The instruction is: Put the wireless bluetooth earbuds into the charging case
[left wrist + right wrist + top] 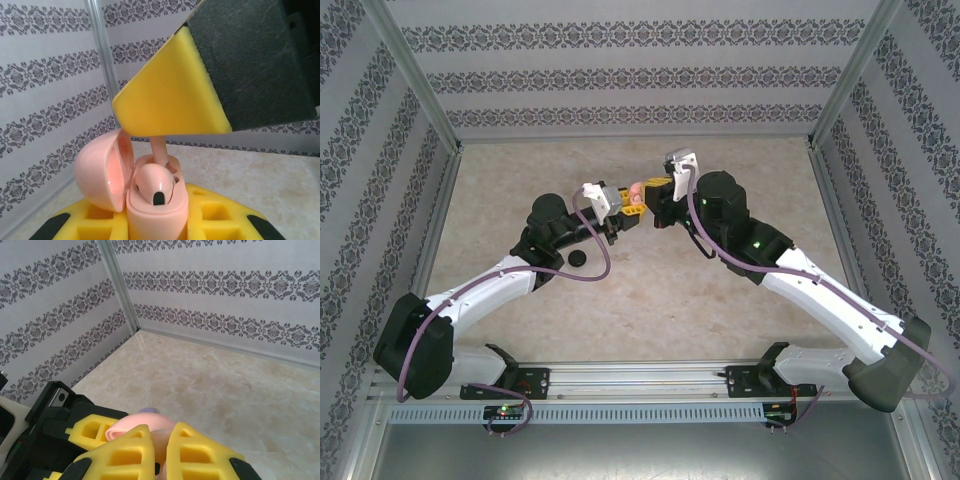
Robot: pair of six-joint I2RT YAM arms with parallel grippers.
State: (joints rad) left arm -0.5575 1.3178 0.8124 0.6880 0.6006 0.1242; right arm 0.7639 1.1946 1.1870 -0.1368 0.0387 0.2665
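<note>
One pink earbud (pixel 159 149), stem vertical, between right jaws; open case (pixel 157 220) between left jaws.

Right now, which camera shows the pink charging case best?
The left wrist view: the pink charging case stands close up, lid open, one earbud seated, second earbud at its slot. The top external view shows the case as a tiny pink speck; the right wrist view shows a rounded pink part behind yellow fingers.
</note>
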